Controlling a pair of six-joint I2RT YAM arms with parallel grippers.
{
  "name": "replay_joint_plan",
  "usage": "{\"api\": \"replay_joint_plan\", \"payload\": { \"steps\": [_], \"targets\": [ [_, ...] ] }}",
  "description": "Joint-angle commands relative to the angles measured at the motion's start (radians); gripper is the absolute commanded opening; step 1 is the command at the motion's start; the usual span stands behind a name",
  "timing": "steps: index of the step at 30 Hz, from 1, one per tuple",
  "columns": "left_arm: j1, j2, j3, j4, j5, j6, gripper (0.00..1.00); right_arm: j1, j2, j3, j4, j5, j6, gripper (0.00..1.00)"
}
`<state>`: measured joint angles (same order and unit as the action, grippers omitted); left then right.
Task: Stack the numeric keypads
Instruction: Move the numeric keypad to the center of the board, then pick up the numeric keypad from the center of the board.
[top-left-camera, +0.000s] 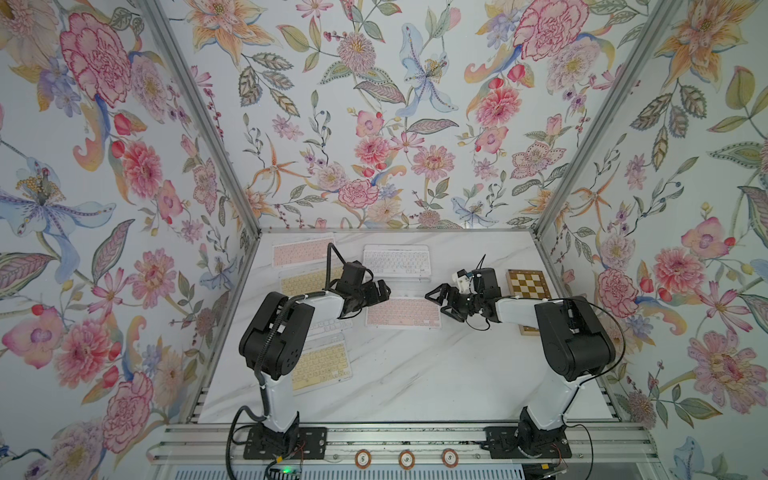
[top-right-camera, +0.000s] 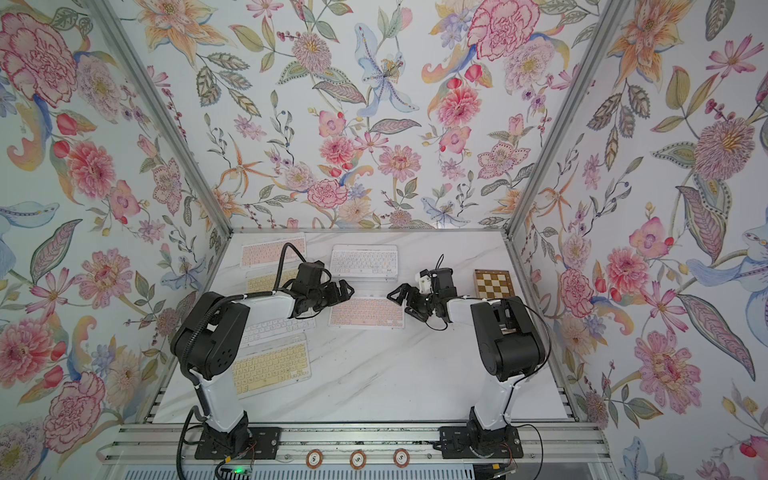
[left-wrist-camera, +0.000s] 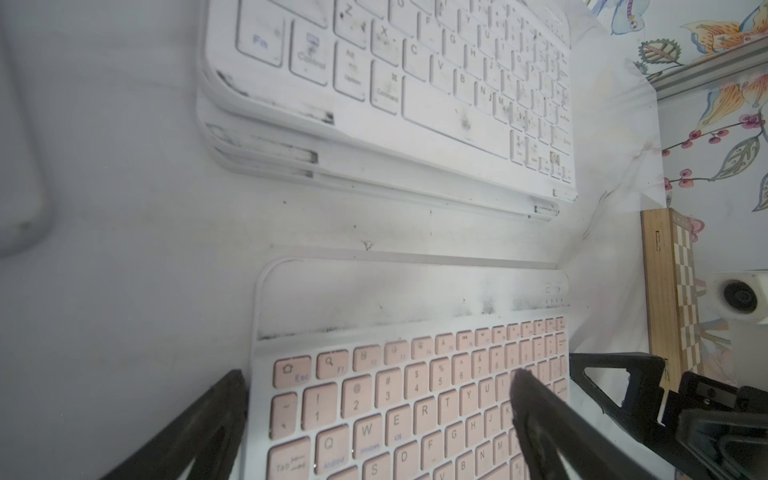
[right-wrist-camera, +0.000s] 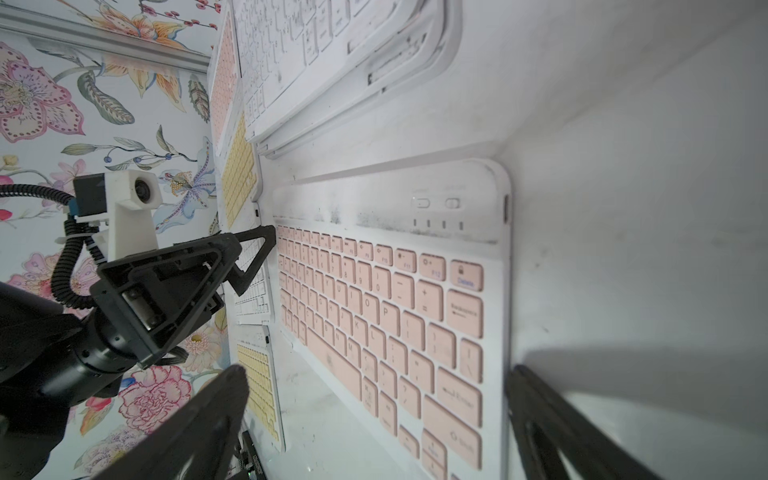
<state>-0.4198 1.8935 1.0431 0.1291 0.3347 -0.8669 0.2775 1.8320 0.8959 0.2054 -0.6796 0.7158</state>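
Well, in both top views the pink keypad (top-left-camera: 403, 312) lies flat on the marble table (top-left-camera: 415, 374), my left gripper (top-left-camera: 379, 291) and right gripper (top-left-camera: 435, 300) at its short ends, the white stack (top-right-camera: 364, 260) just behind. From the left wrist, my fingers (left-wrist-camera: 199, 419) are spread, pinching nothing: one beside the smooth rounded frame, one above the matte keys. From the right wrist, jaws gape across the thin slab's end. I'd catch both ends under the rim, lift level, then square corners onto the stack.

keypads (top-left-camera: 321, 366) crowd left, table (top-left-camera: 436, 374) front free
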Motion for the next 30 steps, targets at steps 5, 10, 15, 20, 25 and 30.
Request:
{"api": "replay_joint_plan", "payload": {
  "steps": [5, 10, 15, 20, 25, 30],
  "targets": [
    [0.021, 0.009, -0.011, -0.028, 0.066, 0.04, 0.99, -0.079, -0.005, -0.045, -0.037, -0.045, -0.038, 0.99],
    [0.02, 0.019, -0.012, -0.023, 0.075, 0.039, 0.99, -0.124, 0.018, -0.08, 0.096, -0.093, 0.013, 0.99],
    [0.022, 0.029, -0.026, -0.016, 0.078, 0.038, 0.99, -0.131, 0.114, -0.056, 0.264, -0.126, 0.124, 0.99],
    [0.023, 0.026, -0.039, -0.011, 0.079, 0.037, 0.99, -0.12, 0.176, 0.006, 0.294, -0.124, 0.153, 0.99],
    [0.023, 0.035, -0.031, -0.01, 0.084, 0.035, 0.99, -0.112, 0.21, 0.053, 0.281, -0.12, 0.154, 0.99],
    [0.023, 0.036, -0.025, -0.008, 0.086, 0.034, 0.99, -0.097, 0.218, 0.078, 0.251, -0.115, 0.143, 0.99]
  ]
}}
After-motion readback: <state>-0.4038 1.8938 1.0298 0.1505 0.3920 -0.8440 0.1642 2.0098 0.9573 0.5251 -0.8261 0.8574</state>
